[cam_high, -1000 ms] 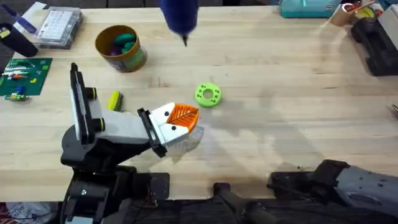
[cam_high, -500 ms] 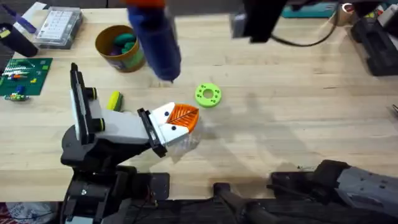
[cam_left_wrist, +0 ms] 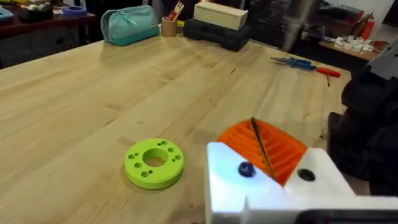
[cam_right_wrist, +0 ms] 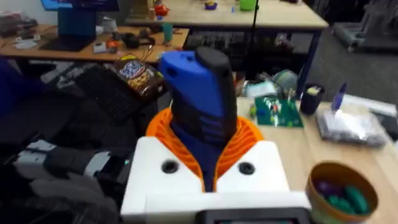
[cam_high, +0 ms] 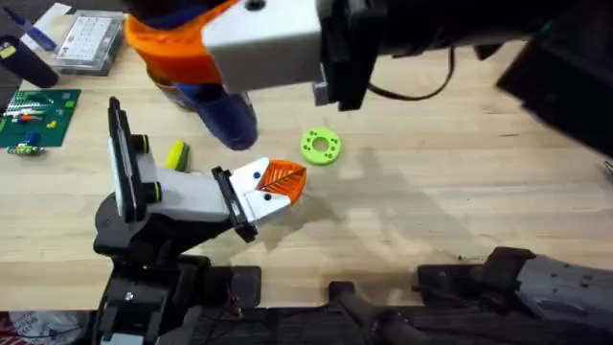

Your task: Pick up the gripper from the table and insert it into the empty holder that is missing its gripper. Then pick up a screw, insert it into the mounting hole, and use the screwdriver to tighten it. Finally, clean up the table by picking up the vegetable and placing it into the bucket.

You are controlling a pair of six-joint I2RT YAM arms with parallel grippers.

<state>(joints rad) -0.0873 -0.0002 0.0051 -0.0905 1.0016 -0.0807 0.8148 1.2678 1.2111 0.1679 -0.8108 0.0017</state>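
Observation:
The white wedge-shaped holder [cam_high: 251,196] heads my left arm at the lower left, and the orange ribbed gripper [cam_high: 283,178] sits in it. In the left wrist view, the holder [cam_left_wrist: 267,199] shows two dark holes, and a thin dark seam crosses the orange gripper [cam_left_wrist: 286,152]. My right gripper [cam_high: 192,43] hangs high and large under the overhead camera, shut on the blue screwdriver [cam_high: 228,120], which points down toward the holder. The right wrist view has the screwdriver [cam_right_wrist: 202,106] between the orange pads. The yellow-green vegetable [cam_high: 176,155] lies left of the holder. The bucket [cam_right_wrist: 339,165] holds teal and purple toys.
A lime-green disc with holes [cam_high: 320,146] lies just beyond the holder. A clear parts box [cam_high: 91,40] and a green circuit board [cam_high: 38,117] sit at the far left. A teal pouch [cam_left_wrist: 129,25] and pliers [cam_left_wrist: 305,63] lie at the table's far side.
My right arm has brought the screwdriver from the far edge of the table down and left toward the holder, and it now covers the bucket from above. The holder has not moved.

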